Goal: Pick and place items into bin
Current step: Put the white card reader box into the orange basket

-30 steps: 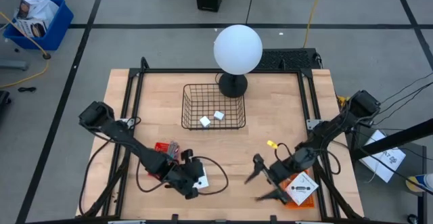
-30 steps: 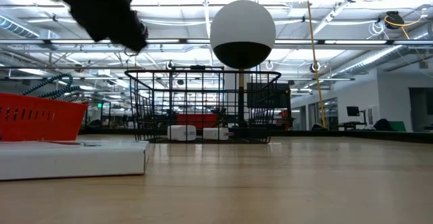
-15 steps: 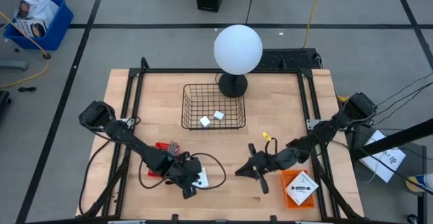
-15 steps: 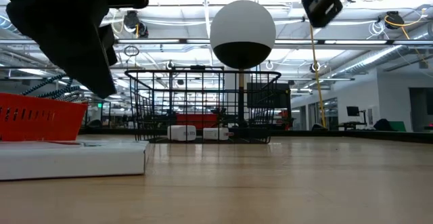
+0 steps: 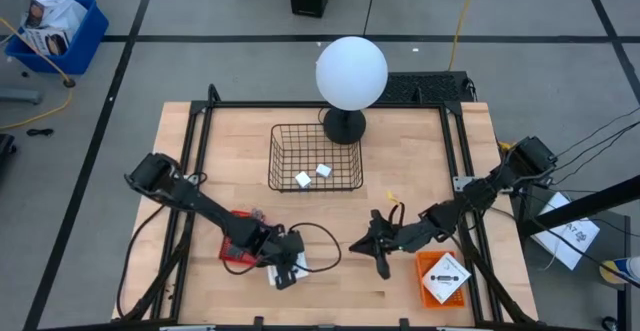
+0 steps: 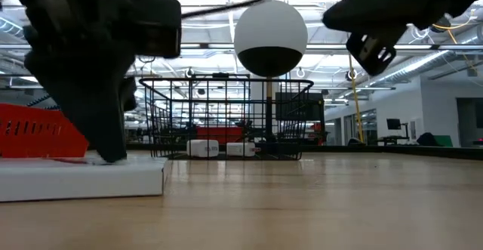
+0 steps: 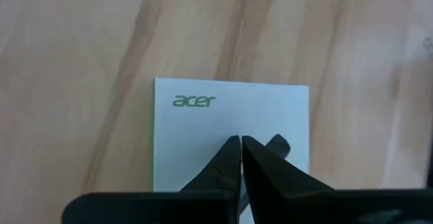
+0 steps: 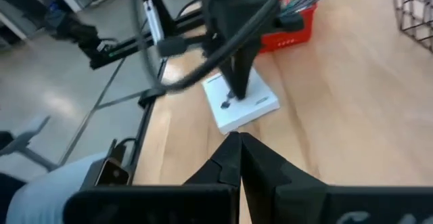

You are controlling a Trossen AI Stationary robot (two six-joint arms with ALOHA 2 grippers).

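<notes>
- The left gripper [image 7: 240, 139] has its fingers pressed together, tips down on a white card [image 7: 230, 129] printed "acer", holding nothing.
- That card lies flat on the wooden table [image 5: 420, 161], near its front edge, just beside a red tray [image 5: 236, 251].
- The right gripper [image 5: 380, 253] has its fingers pressed together too, empty, above bare wood between the two trays.
- A second white card with black marks [image 5: 444, 276] lies in an orange tray [image 5: 428, 291] by the right arm.
- Two small white blocks [image 5: 312, 175] sit inside the black wire basket [image 5: 290, 131], near its front wall.
- Behind the basket stands a white globe lamp [image 5: 351, 73].
</notes>
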